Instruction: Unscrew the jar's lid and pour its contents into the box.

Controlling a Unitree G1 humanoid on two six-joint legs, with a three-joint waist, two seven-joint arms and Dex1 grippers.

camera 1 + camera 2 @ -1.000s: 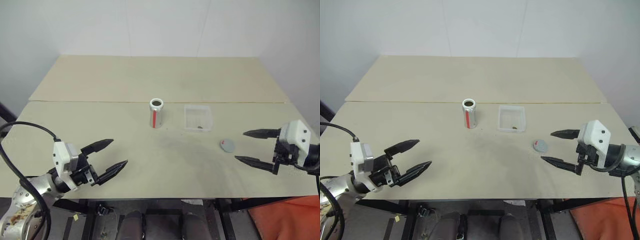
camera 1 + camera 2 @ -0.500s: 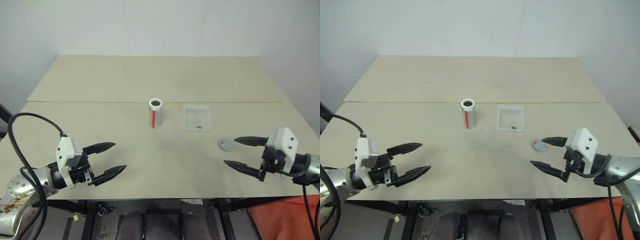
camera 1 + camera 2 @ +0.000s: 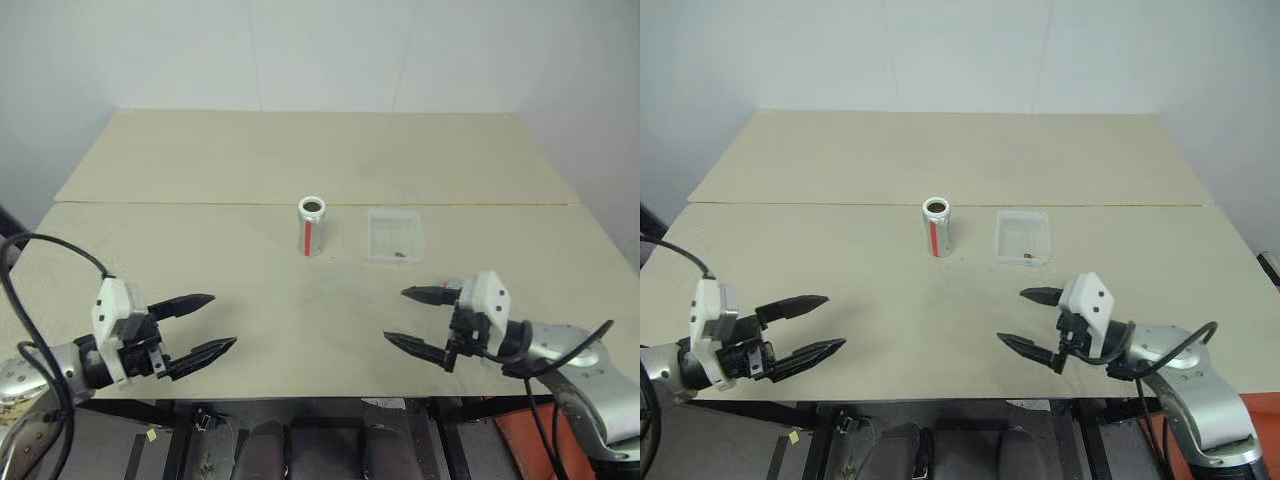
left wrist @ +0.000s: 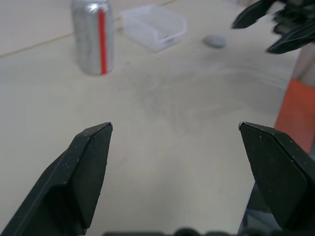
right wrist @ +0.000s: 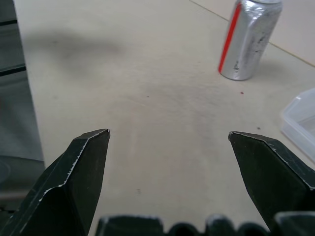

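While upright, jar (image 3: 312, 226) well beyond both end effectors

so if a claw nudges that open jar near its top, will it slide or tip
Probably tip: the jar stands upright, tall and narrow on a small base. With its mouth open and the lid off, it likely weighs little. Once down, its round side would likely roll.

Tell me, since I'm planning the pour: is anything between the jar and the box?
Nothing visible. The jar stands upright, lid off, with bare table between it and the box just to its right.
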